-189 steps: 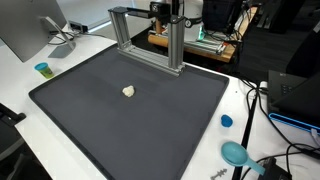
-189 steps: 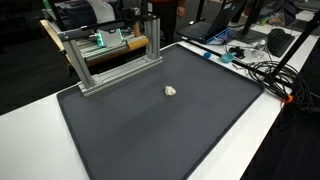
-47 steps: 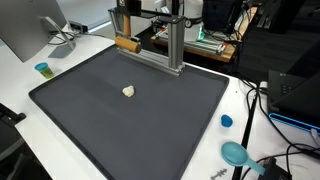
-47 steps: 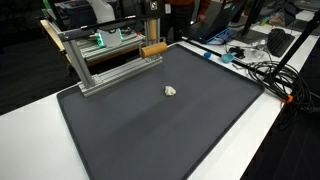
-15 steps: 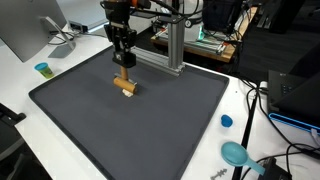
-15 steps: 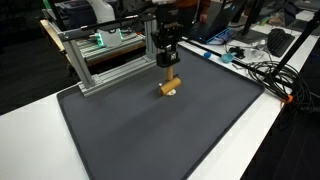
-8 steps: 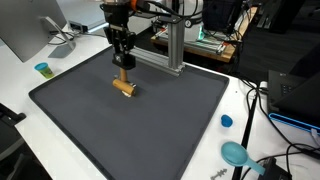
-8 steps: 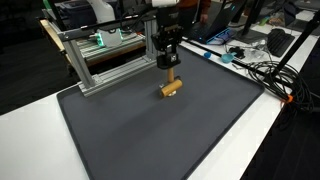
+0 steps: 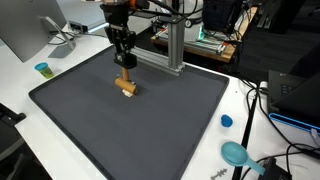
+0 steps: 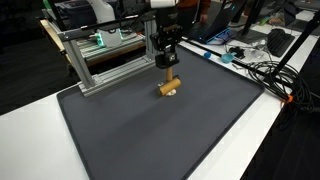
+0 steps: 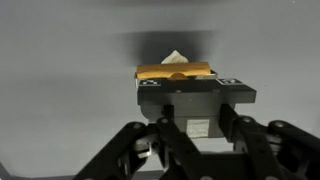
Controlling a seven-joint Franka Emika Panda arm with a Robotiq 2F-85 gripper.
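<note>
My gripper (image 9: pixel 123 62) (image 10: pixel 168 60) points straight down over the dark mat (image 9: pixel 150 120) (image 10: pixel 170 130). It is shut on the black block (image 11: pixel 195 94) of a tool. The tool's tan wooden head (image 9: pixel 126 87) (image 10: pixel 169 88) (image 11: pixel 176 71) is above the mat. A small white crumpled lump (image 11: pixel 176 57) peeks out from just beyond the tan head in the wrist view. In both exterior views it shows beneath the tan head. My gripper (image 11: pixel 196 112) clamps the block from both sides.
An aluminium frame (image 9: pixel 150 40) (image 10: pixel 110 55) stands at the mat's far edge, close behind the arm. A monitor (image 9: pixel 25 30), a small blue cup (image 9: pixel 42 69), a blue cap (image 9: pixel 226 121) and a teal object (image 9: pixel 235 153) sit off the mat. Cables (image 10: pixel 260 65) lie along one side.
The tan head has been lowered over the white lump. The gripper has moved across and down and shut on the tool.
</note>
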